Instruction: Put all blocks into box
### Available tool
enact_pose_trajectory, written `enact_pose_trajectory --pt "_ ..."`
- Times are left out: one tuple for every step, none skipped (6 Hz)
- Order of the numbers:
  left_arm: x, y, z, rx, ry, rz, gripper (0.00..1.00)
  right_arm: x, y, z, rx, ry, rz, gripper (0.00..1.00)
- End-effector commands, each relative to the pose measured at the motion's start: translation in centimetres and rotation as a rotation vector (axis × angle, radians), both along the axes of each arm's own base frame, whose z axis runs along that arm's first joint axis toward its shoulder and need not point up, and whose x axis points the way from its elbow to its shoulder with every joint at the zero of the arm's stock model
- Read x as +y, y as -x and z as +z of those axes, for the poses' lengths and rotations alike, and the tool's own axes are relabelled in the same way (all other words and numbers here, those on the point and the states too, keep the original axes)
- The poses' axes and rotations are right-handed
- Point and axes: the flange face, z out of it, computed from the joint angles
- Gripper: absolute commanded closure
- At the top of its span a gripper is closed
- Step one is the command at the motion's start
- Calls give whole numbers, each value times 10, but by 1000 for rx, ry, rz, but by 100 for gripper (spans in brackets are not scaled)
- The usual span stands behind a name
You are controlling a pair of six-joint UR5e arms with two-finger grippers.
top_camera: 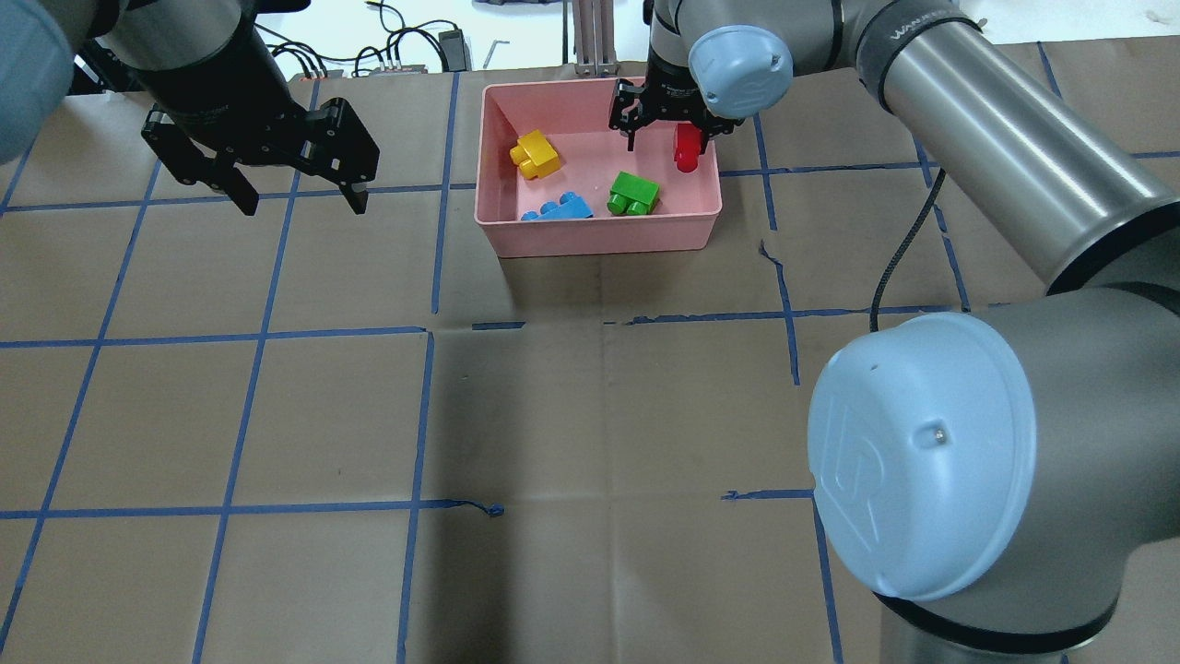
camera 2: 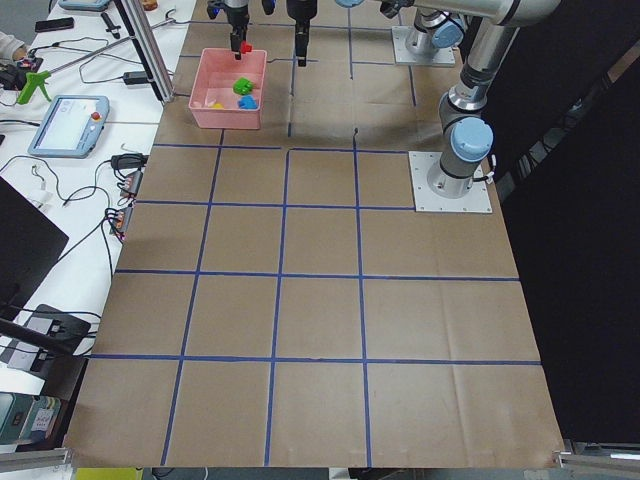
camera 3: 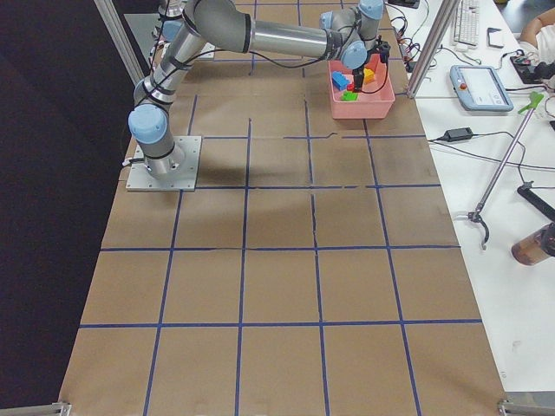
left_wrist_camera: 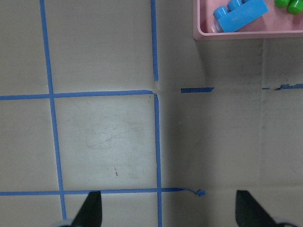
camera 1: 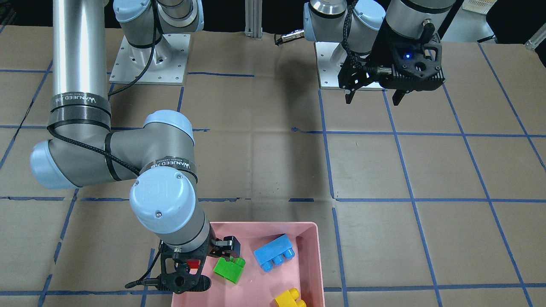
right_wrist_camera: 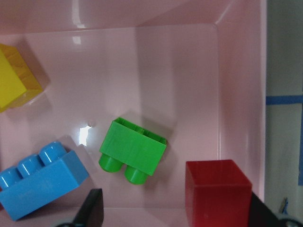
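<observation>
The pink box (top_camera: 599, 235) stands at the far middle of the table. The green block (top_camera: 633, 194), the blue block (top_camera: 558, 208) and the yellow block (top_camera: 536, 154) lie inside it. My right gripper (top_camera: 667, 138) hangs over the box's right end with its jaws wide apart. The red block (top_camera: 686, 148) sits against one finger, above the box floor; the right wrist view shows the red block (right_wrist_camera: 218, 191) beside the green block (right_wrist_camera: 133, 150). My left gripper (top_camera: 300, 198) is open and empty over bare table, left of the box.
The table is brown cardboard with a grid of blue tape lines (top_camera: 433, 332). The arm bases (camera 1: 149, 59) stand at the robot's side. The left wrist view shows the box's near corner (left_wrist_camera: 246, 34) and bare cardboard below it.
</observation>
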Motion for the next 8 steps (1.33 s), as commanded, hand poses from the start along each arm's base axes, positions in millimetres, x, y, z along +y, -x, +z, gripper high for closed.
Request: enact_pose_trajectory --pt "1 -1 2 3 5 2 0 -6 -2 -13 5 49 180 1" --pt "1 -1 2 3 6 2 0 -6 -3 -15 -22 27 -7 1" --pt "2 0 3 4 7 2 0 -6 -3 -15 -29 22 -91 11" --pt "2 0 3 4 7 2 0 -6 -4 -12 -33 24 -105 16" --pt "2 0 3 6 7 2 0 -4 -5 -11 -50 10 -134 10" --pt "1 -1 3 6 7 3 0 -4 -5 -11 -49 8 -134 4" --pt "2 -1 4 3 9 3 0 -4 -5 -10 -48 8 -134 1" --pt "2 -1 4 1 9 3 0 -3 -2 -4 -45 14 -138 1"
